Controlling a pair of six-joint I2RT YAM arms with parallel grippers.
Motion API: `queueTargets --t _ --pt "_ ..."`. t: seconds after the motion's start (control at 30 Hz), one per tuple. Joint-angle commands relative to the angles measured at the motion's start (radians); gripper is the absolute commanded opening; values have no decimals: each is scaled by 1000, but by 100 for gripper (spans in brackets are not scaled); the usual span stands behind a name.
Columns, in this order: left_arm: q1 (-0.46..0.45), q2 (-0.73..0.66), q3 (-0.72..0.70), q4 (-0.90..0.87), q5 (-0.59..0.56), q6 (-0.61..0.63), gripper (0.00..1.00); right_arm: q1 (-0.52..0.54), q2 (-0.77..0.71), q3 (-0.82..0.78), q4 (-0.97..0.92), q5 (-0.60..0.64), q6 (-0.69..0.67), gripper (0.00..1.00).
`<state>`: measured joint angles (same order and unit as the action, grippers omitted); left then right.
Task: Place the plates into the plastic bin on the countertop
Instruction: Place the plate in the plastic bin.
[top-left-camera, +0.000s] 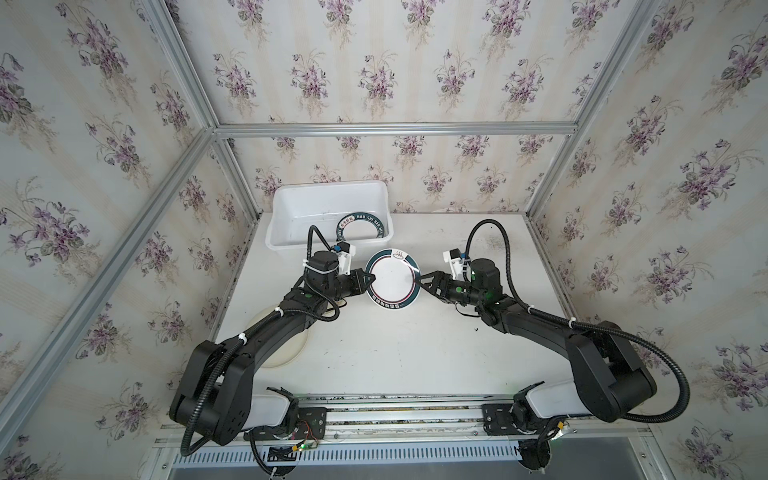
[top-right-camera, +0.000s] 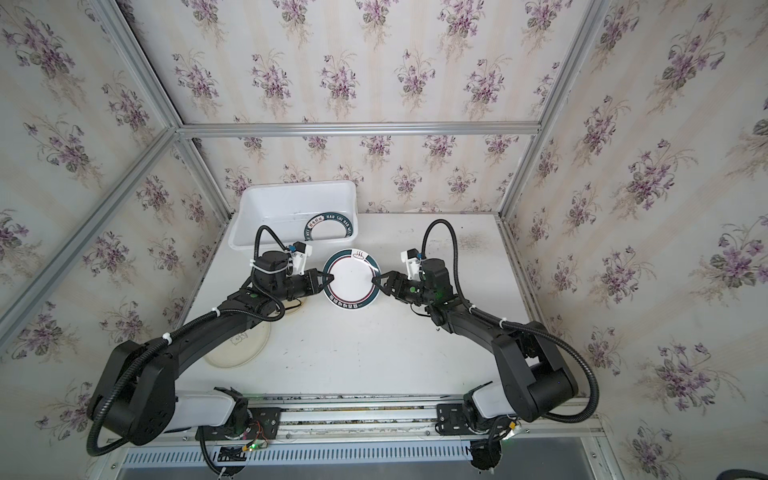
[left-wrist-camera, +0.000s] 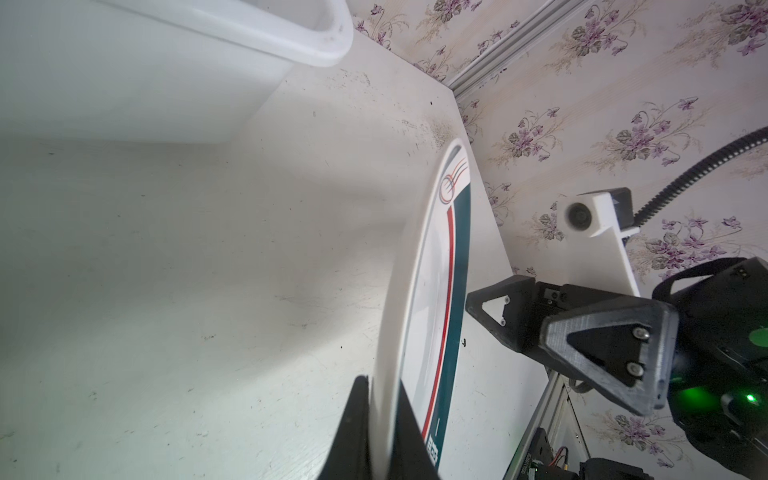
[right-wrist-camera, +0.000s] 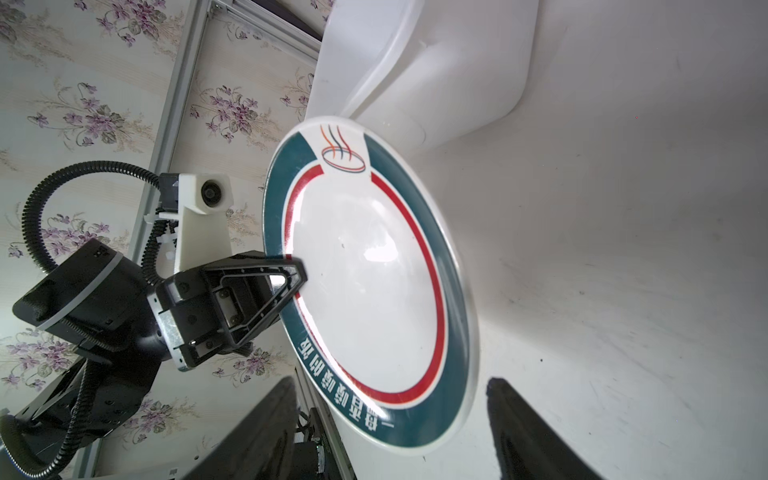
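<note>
You have one round white plate (top-left-camera: 392, 279), dark-green rim band, red inner ring, near the plastic bin (top-left-camera: 282, 216). Your left pincer (top-left-camera: 371, 277) clenches its rim; right pincer (top-left-camera: 420, 282) stands released opposite.

Cream striped wallpaper printed with bunches of purple violets and grey-green leaves (top-left-camera: 374, 75) is seen on the back wall and on both side walls. The wall panels are framed by silver aluminium profile bars (top-left-camera: 395, 129); one bar is laid horizontally across the back wall, and slanted bars are joined to its two ends. At the front, a long white strip with a row of narrow slots (top-left-camera: 374, 455) is placed, and just below it a dark grey flat panel (top-left-camera: 415, 473) is seen.
</note>
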<state>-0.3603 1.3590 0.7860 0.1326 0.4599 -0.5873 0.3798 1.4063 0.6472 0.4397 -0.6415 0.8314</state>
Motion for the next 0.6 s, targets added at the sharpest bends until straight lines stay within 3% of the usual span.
queueTargets --t 0.0,0.4,0.57 --pt "1 3 23 27 5 9 0 -4 -38 12 -85 56 -88 79" --pt "1 15 75 17 -6 -10 0 -18 -178 27 -282 191 -245 99" --pt "9 51 174 -31 -12 -2 0 -22 -269 20 -346 316 -278 99"
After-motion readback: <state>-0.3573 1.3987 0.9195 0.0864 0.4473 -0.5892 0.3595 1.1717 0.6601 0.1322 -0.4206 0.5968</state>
